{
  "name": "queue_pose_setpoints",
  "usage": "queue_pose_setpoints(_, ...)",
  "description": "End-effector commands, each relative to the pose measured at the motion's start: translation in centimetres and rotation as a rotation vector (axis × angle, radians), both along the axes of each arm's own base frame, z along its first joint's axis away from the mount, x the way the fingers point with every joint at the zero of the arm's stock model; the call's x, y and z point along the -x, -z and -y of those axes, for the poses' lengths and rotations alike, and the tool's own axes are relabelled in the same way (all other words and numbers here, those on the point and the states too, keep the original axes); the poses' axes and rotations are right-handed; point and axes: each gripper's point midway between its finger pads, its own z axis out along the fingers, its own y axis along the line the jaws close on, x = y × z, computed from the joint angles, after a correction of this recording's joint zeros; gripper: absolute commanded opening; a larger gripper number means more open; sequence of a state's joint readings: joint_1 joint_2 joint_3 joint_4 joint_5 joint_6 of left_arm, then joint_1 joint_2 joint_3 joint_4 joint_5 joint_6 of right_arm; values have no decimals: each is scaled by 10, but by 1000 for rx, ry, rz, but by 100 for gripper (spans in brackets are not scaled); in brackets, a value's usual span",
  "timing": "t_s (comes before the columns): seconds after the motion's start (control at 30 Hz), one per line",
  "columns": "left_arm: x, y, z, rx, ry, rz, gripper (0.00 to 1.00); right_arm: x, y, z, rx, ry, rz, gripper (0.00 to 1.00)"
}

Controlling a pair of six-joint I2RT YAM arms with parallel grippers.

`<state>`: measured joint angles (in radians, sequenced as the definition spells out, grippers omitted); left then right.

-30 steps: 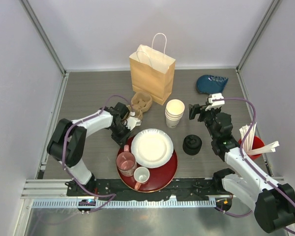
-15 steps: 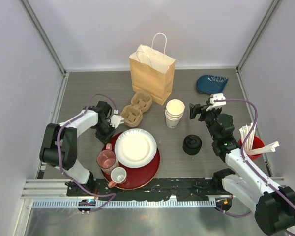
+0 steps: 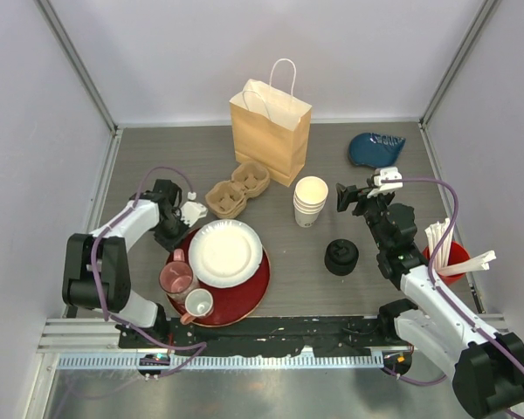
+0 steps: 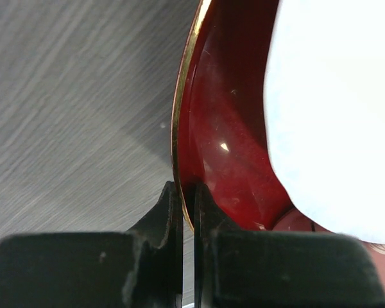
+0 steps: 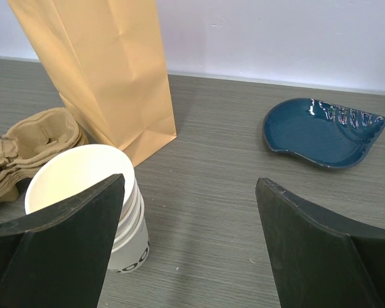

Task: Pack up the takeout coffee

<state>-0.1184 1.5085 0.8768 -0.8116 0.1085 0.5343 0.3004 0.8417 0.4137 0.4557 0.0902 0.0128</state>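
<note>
Standing upright on the worktop [image 3: 148, 166] near the front corner of the paper bag [image 3: 271, 131], the stack of white paper cups [image 3: 310, 202] has its long axis vertical and its mouth open upward. No lid sits on it, and the black lids [image 3: 341, 256] lie in their own pile nearer the arm bases. The right jaws are the ones that matter here: they gape wide and hold nothing, hanging just beside the stack on its right in the overhead view, at the end of the right arm [image 3: 424, 284] reaching up from the near edge. In the right wrist view the stack is not centred in the gap. It sits low and to the left of that view, partly behind one finger, with bare worktop straight ahead and the blue dish [image 5: 321, 131] off to the other side. As I judge it, a grasp calls for the right jaws to shift sideways toward the cups and close level across the wall of the stack. The left jaws are pinched nearly shut on the gold rim of the red tray [image 4: 224, 147], well apart from the cups, with the cardboard carrier [image 3: 236, 189] lying between — the left arm [image 3: 127, 223] is both farther off and occupied.
</note>
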Motion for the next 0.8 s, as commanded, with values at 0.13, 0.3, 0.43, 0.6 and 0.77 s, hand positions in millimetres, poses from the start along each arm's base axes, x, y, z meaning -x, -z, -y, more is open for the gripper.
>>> queue_pose_setpoints(0.13, -41, -32, -32, -179, 199, 126, 0, 2, -25, -2, -19, -10, 88, 89)
queue_pose_setpoints(0.3, -49, -26, -42, -235, 271, 98, 0, 3, -29, -3, -21, -16, 97, 89)
queue_pose_setpoints(0.43, -58, -30, -47, -241, 294, 83, 0, 4, -29, -3, -20, -18, 99, 88)
queue_pose_setpoints(0.6, -59, -25, -66, -248, 292, 42, 0, 5, -29, -1, -21, -11, 100, 89)
queue_pose_setpoints(0.77, -52, -17, -87, -257, 289, -2, 0, 5, -30, -2, -21, -16, 103, 89)
